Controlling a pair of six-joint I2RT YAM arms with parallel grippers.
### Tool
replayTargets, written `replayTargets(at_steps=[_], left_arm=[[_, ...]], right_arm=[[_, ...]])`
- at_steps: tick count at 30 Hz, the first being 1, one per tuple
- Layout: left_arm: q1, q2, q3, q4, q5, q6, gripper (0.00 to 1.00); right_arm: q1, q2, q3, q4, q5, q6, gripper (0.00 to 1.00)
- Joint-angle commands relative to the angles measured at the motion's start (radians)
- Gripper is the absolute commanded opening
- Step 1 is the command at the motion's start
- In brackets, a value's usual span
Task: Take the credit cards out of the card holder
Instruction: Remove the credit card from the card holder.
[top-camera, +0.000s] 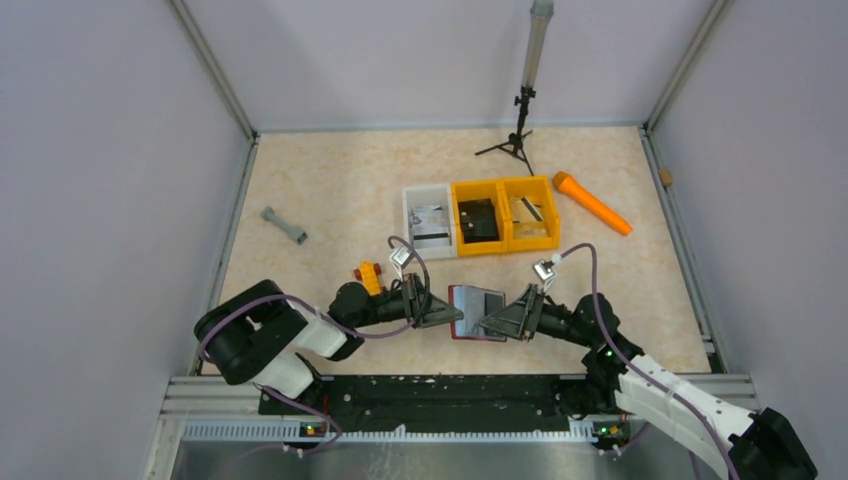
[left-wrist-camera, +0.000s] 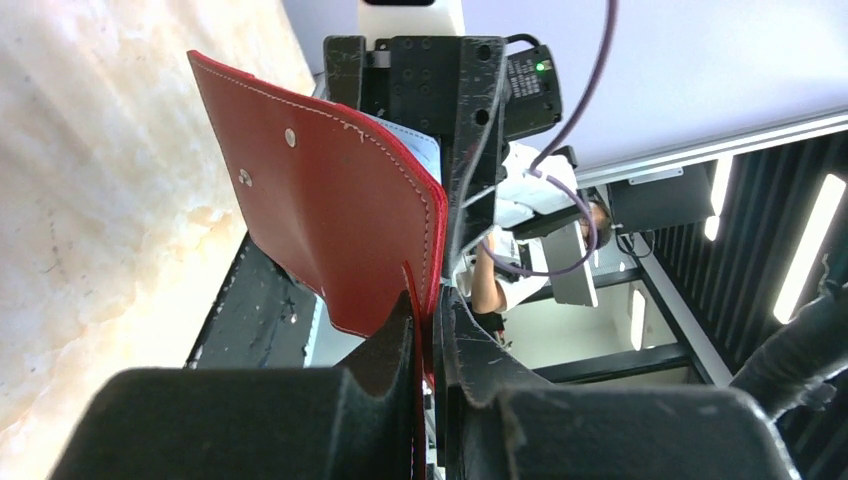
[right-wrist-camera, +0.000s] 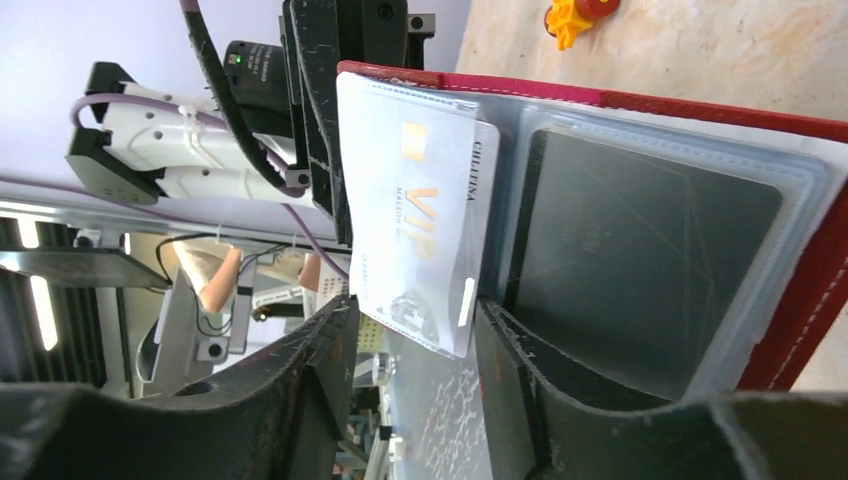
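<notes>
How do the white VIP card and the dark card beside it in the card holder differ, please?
The white VIP card is pale with gold lettering, while the dark card is plain and nearly black. The white VIP card sits between the jaws of the right gripper, whereas the dark card lies beside them, outside the jaws. Both sit in clear plastic pockets of the card holder.
</notes>
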Motion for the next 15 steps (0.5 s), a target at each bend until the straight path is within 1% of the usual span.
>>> replayTargets(at_steps=[1,5,9,15], left_arm=[[0.000,-0.038,0.000,0.086,-0.011,0.013,0.00],[0.000,-0.064,-0.003,0.051,-0.017,0.030,0.00],[0.000,-0.097,-0.002,-0.005,-0.021,0.054,0.00],[0.000,-0.173,0.008,-0.154,-0.031,0.119,0.00]], right_arm=[[-0.005,-0.069,0.019,0.124,-0.023,0.031,0.43],[-0.007,-0.149,0.022,0.090,0.013,0.031,0.33],[-0.009,-0.203,0.029,0.057,0.033,0.030,0.32],[-0.009,-0.207,0.043,0.064,0.026,0.036,0.30]])
